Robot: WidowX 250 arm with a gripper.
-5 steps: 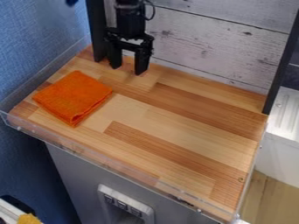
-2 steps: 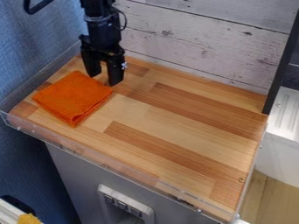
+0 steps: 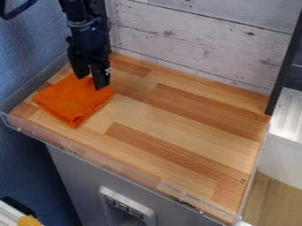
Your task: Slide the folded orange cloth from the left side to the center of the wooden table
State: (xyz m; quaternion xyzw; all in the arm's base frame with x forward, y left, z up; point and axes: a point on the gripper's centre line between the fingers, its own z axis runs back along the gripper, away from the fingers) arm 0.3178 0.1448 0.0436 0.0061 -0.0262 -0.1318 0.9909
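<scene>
Camera view: we see the wooden bench (image 3: 189, 123), squarish orange cloth (image 3: 70, 101) at its left end, no clear long axis, lying mostly front-left of the gripper (image 3: 91, 83); parted fingers at its back edge, contact unclear.

Blue wall (image 3: 26, 48) beside whitewashed planks (image 3: 194, 44)

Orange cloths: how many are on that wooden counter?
1: a folded orange cloth near the left end of the wooden counter, with the robot's open hand over its far part. Another could be hidden underneath it.
</scene>
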